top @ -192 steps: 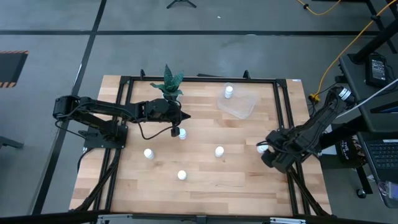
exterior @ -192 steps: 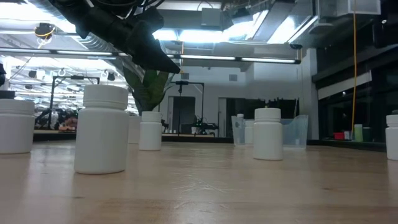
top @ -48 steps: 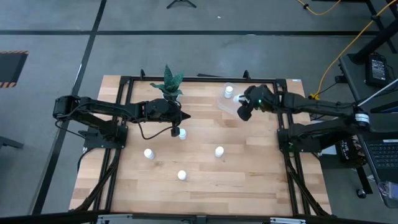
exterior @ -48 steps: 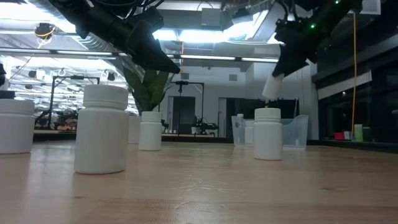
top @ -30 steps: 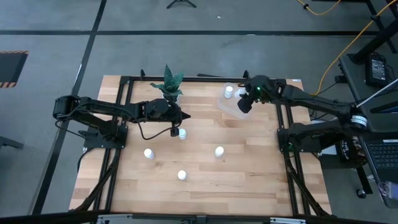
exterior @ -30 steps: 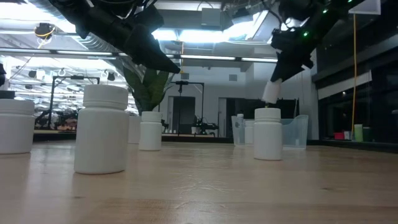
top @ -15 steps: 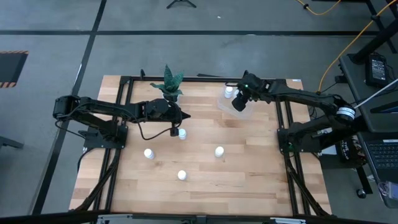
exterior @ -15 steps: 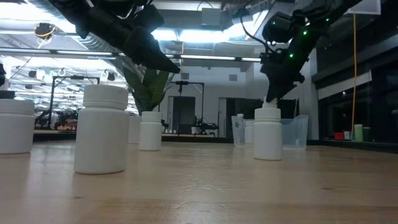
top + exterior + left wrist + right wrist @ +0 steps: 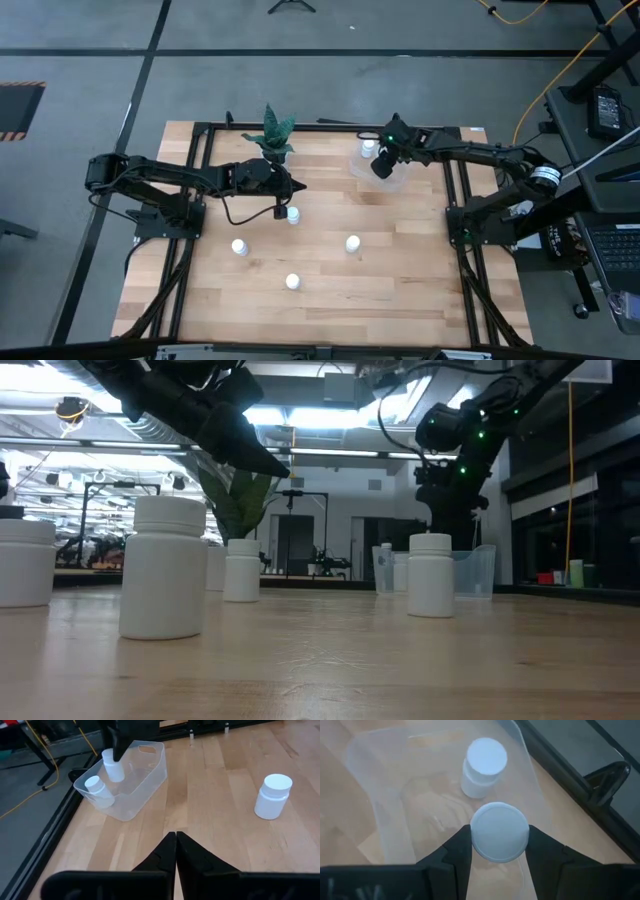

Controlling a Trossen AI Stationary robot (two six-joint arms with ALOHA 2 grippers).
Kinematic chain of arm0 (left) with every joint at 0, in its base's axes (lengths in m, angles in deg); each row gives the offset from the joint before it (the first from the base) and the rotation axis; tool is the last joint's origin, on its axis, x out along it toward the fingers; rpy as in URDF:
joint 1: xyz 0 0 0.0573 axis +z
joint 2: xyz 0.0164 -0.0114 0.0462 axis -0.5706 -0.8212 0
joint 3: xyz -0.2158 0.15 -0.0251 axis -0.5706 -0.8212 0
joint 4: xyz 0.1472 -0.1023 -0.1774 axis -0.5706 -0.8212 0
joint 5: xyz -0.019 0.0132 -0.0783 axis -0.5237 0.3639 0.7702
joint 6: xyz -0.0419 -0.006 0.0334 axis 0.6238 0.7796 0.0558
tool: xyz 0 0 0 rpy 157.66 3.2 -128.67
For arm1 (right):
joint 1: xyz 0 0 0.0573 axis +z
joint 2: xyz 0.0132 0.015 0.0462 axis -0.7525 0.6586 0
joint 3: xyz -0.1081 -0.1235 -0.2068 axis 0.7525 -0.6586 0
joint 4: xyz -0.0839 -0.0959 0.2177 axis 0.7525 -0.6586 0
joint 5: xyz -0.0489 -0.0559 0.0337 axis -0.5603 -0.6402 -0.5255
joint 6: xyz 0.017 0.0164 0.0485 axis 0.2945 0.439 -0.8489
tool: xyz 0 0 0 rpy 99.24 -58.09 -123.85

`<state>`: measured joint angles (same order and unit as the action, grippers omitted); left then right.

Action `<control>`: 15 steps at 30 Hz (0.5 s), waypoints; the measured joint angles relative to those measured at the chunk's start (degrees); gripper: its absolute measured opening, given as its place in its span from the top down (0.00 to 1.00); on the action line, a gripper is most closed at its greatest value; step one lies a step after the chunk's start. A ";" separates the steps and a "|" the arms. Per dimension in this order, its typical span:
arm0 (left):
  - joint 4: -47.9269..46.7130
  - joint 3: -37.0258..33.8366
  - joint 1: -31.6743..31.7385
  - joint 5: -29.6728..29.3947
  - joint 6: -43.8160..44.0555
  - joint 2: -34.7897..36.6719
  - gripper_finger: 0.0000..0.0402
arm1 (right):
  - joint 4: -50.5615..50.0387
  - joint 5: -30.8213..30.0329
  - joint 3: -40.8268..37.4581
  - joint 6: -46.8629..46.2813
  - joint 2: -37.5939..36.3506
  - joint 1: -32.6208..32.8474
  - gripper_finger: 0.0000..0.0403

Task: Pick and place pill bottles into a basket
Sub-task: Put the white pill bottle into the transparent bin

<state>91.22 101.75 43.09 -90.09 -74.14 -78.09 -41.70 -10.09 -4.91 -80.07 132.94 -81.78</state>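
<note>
My right gripper (image 9: 381, 166) is over the clear basket (image 9: 398, 172) at the table's far right, shut on a white pill bottle (image 9: 114, 767) that reaches down between the basket's walls. A second pill bottle (image 9: 484, 765) stands on its base in the basket. Several more pill bottles stand on the table, among them one (image 9: 352, 243) at the middle and one (image 9: 292, 282) nearer the front. My left gripper (image 9: 283, 208) hangs shut and empty beside another bottle (image 9: 293, 215), left of centre. My right gripper pinches the pill bottle's two opposite sides (image 9: 476, 834) between its two fingers (image 9: 457, 845), near the bottle's upper end. The fingers come from above, slanting down. The bottle hangs about upright below them, inside the basket; whether its base touches the floor I cannot tell.
A white pot with a green plant (image 9: 275, 140) stands at the far edge, behind my left arm. A black frame rail (image 9: 452, 190) runs just right of the basket. Bare wood (image 9: 400, 280) lies at the front right.
My right gripper has gone from the table's right side to the basket, carrying the pill bottle down between its walls. It was open before, and is now shut on the bottle.
</note>
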 joint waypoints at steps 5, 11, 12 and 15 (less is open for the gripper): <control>0.00 0.00 0.01 0.02 -0.04 0.00 0.98 | 2.47 0.06 -1.83 -0.12 -0.02 -0.02 0.63; 0.00 0.00 0.02 0.07 -0.02 0.00 0.99 | 4.16 0.10 -2.80 -0.31 -0.02 -0.02 0.63; 0.00 0.00 0.00 0.07 0.01 0.00 0.99 | 4.38 0.10 -2.80 -0.33 -0.02 -0.02 0.63; 0.01 0.00 0.02 0.07 -0.02 0.00 0.98 | 4.66 0.12 -2.80 -0.87 -0.02 -0.02 0.63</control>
<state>91.22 101.75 43.10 -90.02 -74.15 -78.09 -37.03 -9.97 -7.71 -80.94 132.92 -81.80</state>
